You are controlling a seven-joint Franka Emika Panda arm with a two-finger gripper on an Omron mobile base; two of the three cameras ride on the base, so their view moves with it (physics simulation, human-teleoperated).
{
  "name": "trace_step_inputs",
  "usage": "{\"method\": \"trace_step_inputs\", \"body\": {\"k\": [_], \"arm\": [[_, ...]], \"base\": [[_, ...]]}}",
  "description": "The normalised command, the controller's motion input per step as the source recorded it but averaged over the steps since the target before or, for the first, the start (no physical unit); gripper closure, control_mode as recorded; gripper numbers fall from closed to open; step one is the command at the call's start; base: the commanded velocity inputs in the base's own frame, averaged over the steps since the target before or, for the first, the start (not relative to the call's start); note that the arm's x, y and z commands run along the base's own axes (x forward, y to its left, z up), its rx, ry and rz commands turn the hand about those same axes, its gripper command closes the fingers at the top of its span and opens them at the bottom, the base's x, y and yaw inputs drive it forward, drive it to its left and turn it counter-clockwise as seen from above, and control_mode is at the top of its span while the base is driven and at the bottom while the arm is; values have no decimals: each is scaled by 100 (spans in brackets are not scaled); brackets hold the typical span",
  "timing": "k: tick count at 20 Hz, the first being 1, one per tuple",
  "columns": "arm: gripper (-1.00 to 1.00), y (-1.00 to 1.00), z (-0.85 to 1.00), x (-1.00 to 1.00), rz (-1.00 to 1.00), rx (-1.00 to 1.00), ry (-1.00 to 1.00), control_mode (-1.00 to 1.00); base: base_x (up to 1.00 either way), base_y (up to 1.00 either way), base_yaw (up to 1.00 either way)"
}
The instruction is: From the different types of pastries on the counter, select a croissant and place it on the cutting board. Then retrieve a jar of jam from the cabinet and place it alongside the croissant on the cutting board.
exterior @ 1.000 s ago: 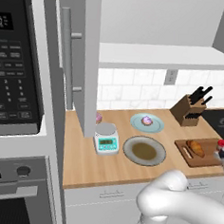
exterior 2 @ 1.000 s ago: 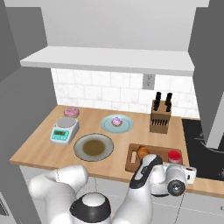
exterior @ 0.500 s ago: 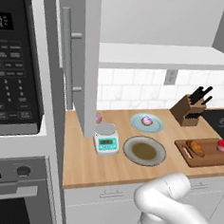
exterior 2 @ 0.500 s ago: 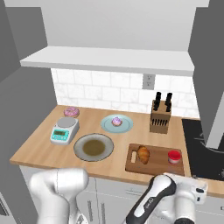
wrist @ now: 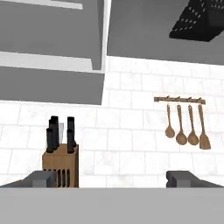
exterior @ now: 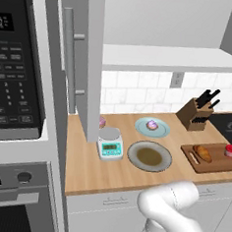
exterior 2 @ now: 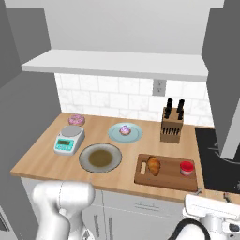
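Now tool [wrist: 112, 178] level, facing tiled wall and knife block [wrist: 61, 164], fingers spread wide, gripping nothing

A knife block [exterior 2: 171, 126] stands on the bench by the tiled wall, with a scale [exterior 2: 69, 139] at the left end and a round grey-brown plate [exterior 2: 100, 158] near the front edge. A microwave [exterior: 16, 63] hangs over an oven [exterior: 17, 199] at the far left. Wooden spoons and a spatula [wrist: 185, 124] hang from a rail on the white tiles, right of the knife block.
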Motion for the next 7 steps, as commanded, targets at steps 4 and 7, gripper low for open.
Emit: {"method": "trace_step_inputs", "body": {"k": [4, 7], "arm": [[-100, -8, 100, -68, 2, -2, -36, -100], [-100, -7, 100, -67, 1, -3, -35, -100]], "base": [[0, 0, 0], [0, 0, 0]]}}
